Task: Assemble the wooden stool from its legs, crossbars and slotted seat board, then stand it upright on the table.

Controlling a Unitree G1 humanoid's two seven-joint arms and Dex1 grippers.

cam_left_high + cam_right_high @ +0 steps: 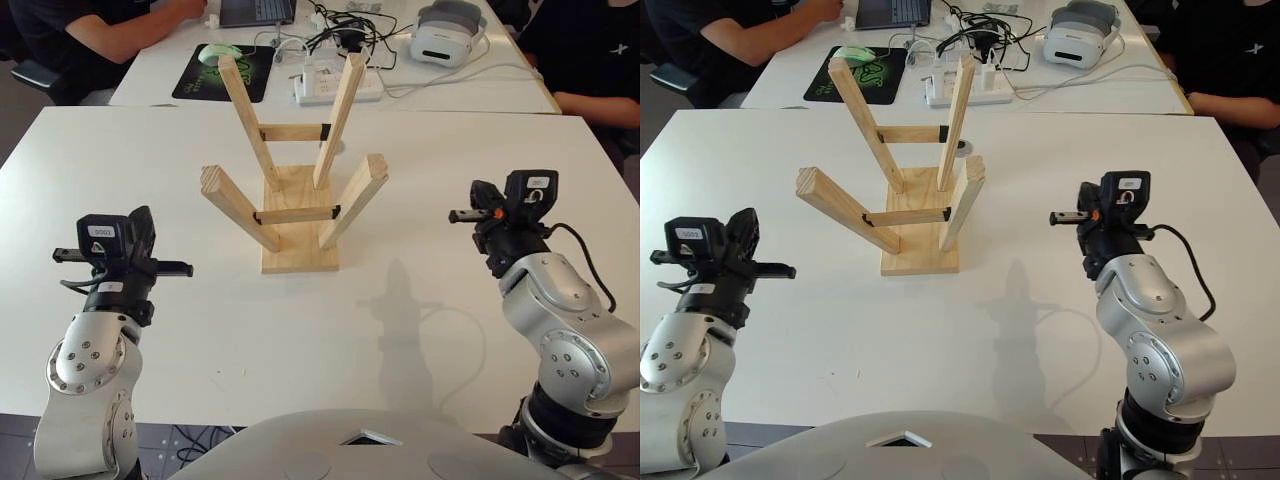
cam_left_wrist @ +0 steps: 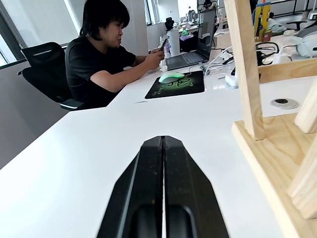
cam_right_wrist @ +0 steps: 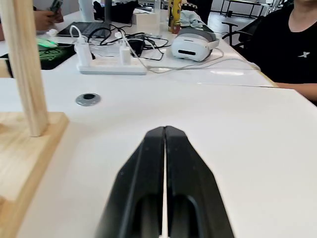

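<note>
Stool (image 1: 298,200) assembly looks finished apart from the flip, as I judge it. On the left, my left gripper (image 1: 183,268) hangs with its fingers pressed together on nothing, well apart from the wood. In the middle of the table (image 1: 420,330) the piece sits upside down: one seat board (image 1: 300,255) flat on the top, four legs (image 1: 245,120) pointing up, and two crossbars (image 1: 297,214) joining them in pairs. On the right, my right gripper (image 1: 455,214) is likewise closed and empty. What's left is turning it upright.

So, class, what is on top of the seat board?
Four legs stand on the seat board, splaying outward, joined by two crossbars. The board's underside, against the table, is hidden.
</note>
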